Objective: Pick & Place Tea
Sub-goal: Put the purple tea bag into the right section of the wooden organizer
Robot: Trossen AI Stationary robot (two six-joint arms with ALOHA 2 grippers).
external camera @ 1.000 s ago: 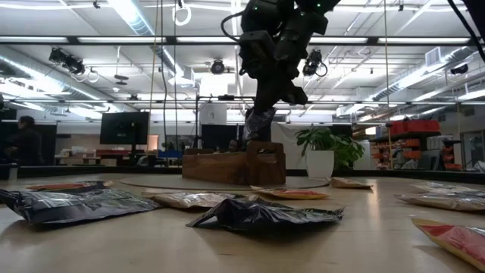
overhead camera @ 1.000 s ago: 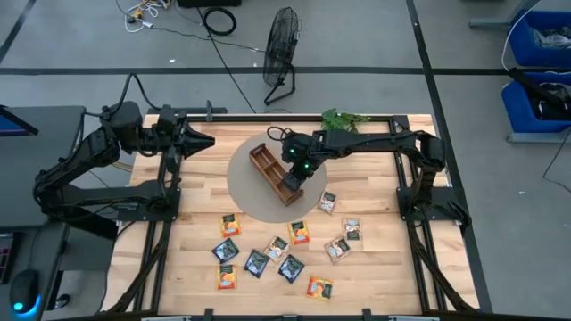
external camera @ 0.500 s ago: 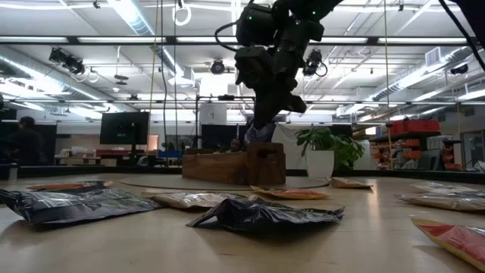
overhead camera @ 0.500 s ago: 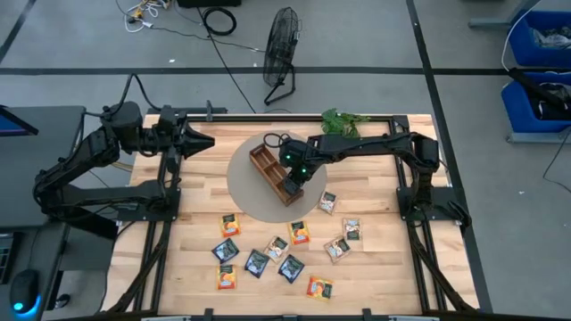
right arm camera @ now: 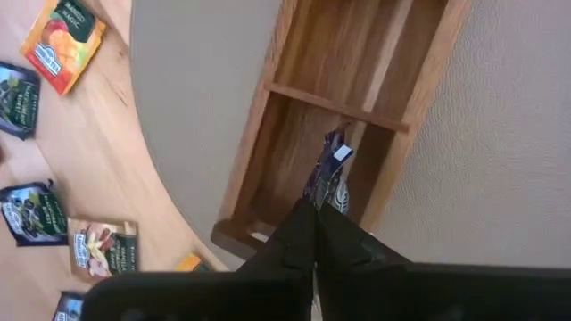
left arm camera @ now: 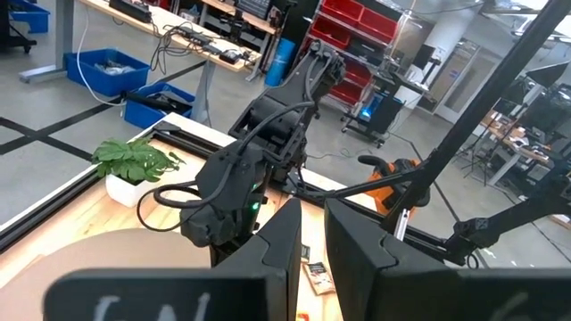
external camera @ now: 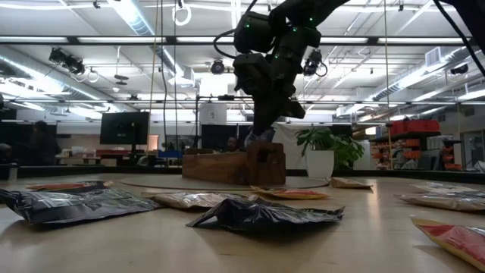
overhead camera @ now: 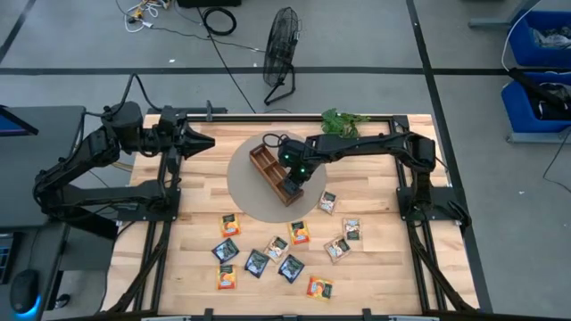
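Note:
The brown wooden tray [overhead camera: 268,165] lies slantwise on a round grey mat [overhead camera: 243,192]. My right gripper [overhead camera: 293,185] hangs over the tray's end compartment nearest the table's front, shut on a dark blue tea sachet [right arm camera: 330,169]. In the low view this gripper [external camera: 259,135] reaches down to the tray's top edge [external camera: 227,155]. Several more tea sachets [overhead camera: 299,233] lie flat on the wood nearer the front edge. My left gripper [overhead camera: 207,141] waits raised at the far left, its fingers [left arm camera: 357,250] a narrow gap apart with nothing between them. My right gripper pinches the dark blue sachet's upper end [right arm camera: 318,198] between its two fingertips, coming steeply from above. The sachet hangs edge-on below the fingers, and its lower end [right arm camera: 335,150] reaches into the tray's end compartment. Whether it touches the tray's floor I cannot tell.
A small green plant [overhead camera: 343,120] stands at the table's far edge behind the tray. Black frame rails [overhead camera: 412,214] run along both sides of the table. Orange, blue and beige sachets [overhead camera: 257,262] are scattered across the front half of the table.
My right gripper has sunk a little toward the tray, still shut on the sachet. The sachet, earlier hanging above the tray's rim, now dips into the end compartment.

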